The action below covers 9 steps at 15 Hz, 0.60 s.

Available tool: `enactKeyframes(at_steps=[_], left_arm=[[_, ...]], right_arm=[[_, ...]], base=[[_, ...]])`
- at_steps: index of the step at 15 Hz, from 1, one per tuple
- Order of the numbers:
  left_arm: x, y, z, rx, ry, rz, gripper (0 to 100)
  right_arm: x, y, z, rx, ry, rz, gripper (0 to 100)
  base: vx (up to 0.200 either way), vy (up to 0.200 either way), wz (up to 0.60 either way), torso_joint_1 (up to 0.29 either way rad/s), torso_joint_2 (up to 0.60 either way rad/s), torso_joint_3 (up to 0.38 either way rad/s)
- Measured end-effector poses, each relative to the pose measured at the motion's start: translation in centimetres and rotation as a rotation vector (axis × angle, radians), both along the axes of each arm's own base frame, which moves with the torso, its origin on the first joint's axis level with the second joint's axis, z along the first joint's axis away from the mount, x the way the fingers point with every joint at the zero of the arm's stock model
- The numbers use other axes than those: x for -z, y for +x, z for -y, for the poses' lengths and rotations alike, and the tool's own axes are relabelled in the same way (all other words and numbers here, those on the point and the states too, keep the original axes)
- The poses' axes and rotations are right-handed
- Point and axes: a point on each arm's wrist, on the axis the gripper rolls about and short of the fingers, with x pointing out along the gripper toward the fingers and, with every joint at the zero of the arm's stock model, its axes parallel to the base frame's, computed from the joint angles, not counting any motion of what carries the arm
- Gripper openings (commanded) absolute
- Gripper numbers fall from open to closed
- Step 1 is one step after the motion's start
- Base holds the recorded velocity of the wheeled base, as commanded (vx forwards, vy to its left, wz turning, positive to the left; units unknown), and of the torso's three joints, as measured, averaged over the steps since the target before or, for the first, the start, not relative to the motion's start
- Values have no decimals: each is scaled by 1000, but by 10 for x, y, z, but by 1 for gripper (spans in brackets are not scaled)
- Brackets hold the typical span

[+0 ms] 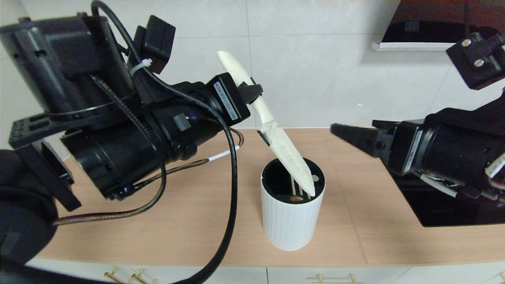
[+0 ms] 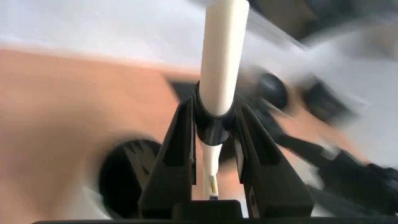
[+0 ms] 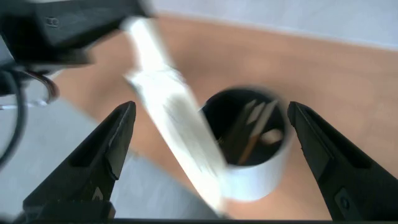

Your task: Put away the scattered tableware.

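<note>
White knife clamped in left gripper; blade tip in the air, not yet at holder mouth

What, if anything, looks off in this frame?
Only the knife: the left gripper holds it tilted, blade tip down in the air, short of the mouth of the holder. The holder stands upright; nothing spilled or damaged.

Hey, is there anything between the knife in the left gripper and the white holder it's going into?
Nothing visible blocks it. The knife, held by the left gripper, has its tip in the air, not yet at the open mouth of the holder. No utensils stand inside for it to brush.
</note>
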Motion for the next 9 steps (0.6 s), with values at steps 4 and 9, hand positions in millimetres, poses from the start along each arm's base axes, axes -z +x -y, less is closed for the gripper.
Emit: enactKeyframes(at_steps=[4,9], left_arm=[[-25,-15,5,-143,336,109,0],[-56,-2,40,-402,280,131,0]], right_arm=[[-7,11,19,76,17,18,100],[-7,15,23,104,19,19,100]], base=[[0,0,0,0,0,0],[0,0,0,0,0,0]])
